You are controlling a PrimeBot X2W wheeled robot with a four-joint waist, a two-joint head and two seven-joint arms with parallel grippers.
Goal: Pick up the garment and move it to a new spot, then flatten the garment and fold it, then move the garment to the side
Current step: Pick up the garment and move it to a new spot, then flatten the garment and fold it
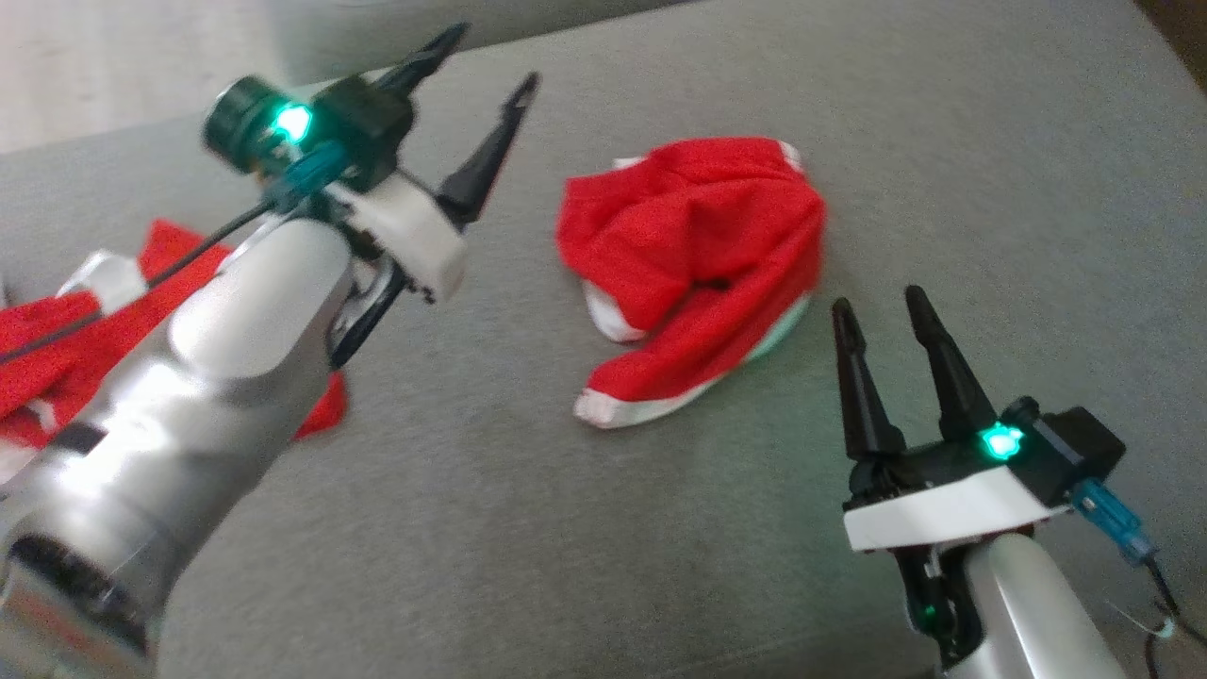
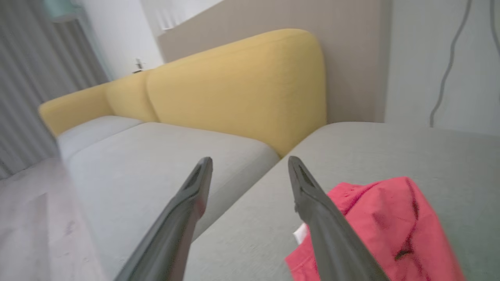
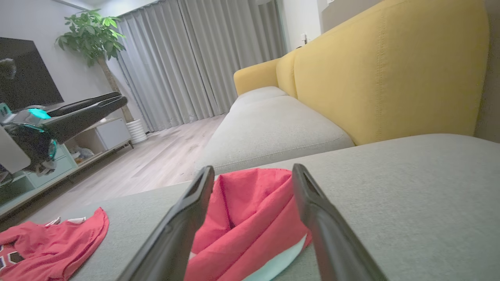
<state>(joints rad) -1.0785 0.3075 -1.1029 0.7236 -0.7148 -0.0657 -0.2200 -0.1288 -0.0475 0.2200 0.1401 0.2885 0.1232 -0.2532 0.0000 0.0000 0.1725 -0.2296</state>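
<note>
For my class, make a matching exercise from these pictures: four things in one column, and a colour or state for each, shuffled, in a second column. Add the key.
Column one
1. crumpled garment
2. sofa backrest
3. curtains
4. left gripper

Column two
A. yellow
B. open, holding nothing
C. red with white trim
D. grey, hanging in folds

Pairs: 1-C, 2-A, 3-D, 4-B

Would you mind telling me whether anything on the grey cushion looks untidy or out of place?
The red garment lies crumpled in a heap, its white trim twisted, rather than flat. A second red garment sprawls to the robot's left, partly hidden by the left arm. Nothing looks damaged.
</note>
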